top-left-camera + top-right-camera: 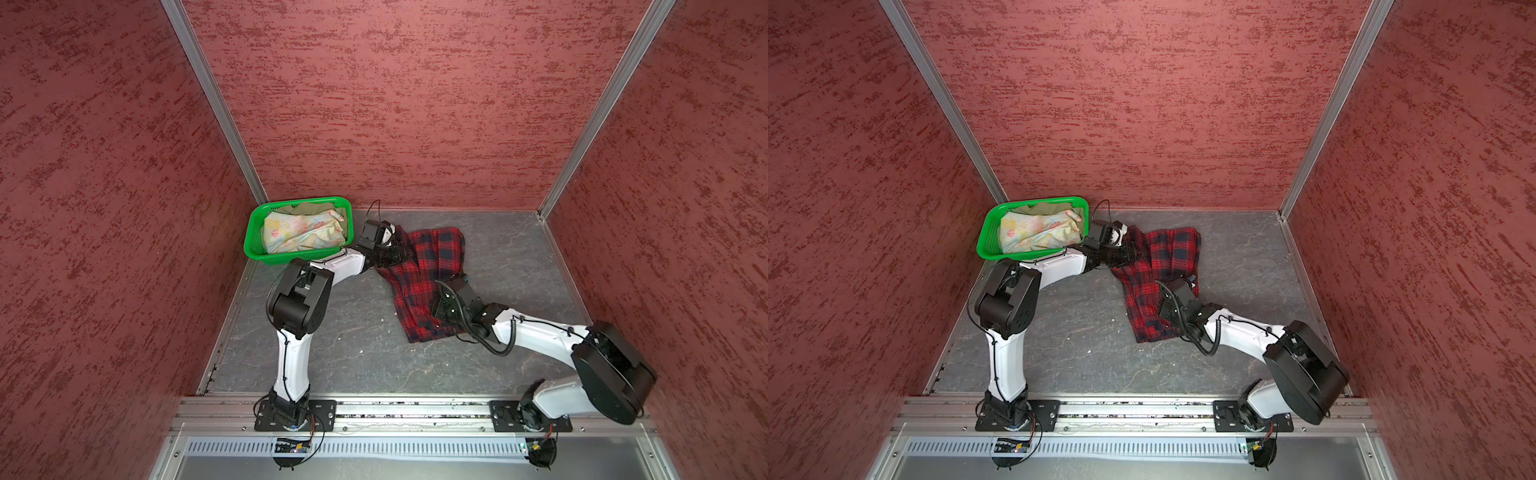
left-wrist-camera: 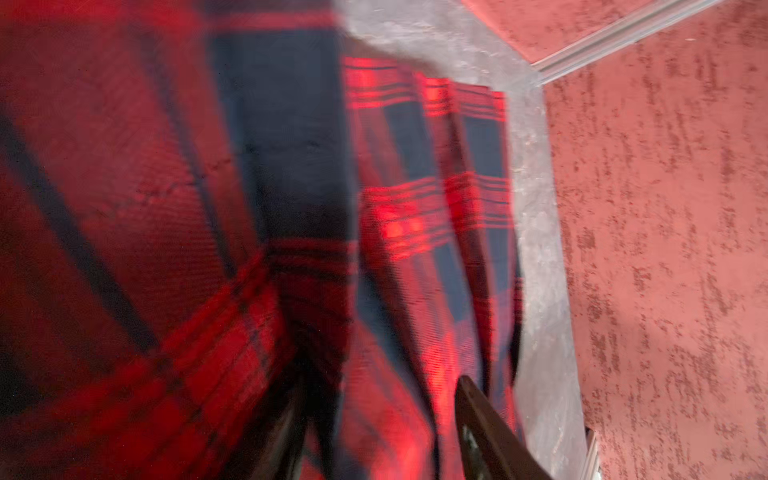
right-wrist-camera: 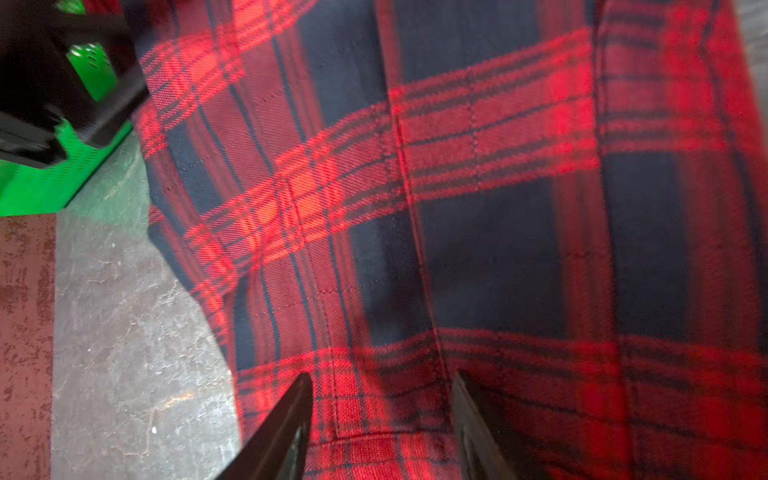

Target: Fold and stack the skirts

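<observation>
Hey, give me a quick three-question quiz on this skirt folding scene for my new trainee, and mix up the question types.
1. Which one lies on the table, outside the green basket? A. plaid skirt B. flowered skirt C. olive skirt
2. True or false: the green basket is empty.
3. How many skirts show inside the green basket?

Key
1. A
2. False
3. Two: the flowered skirt on top, with the olive skirt showing behind it.

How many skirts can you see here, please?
3: the plaid skirt on the table, the floral skirt in the basket, the olive skirt beneath it; more could be hidden underneath.
</observation>
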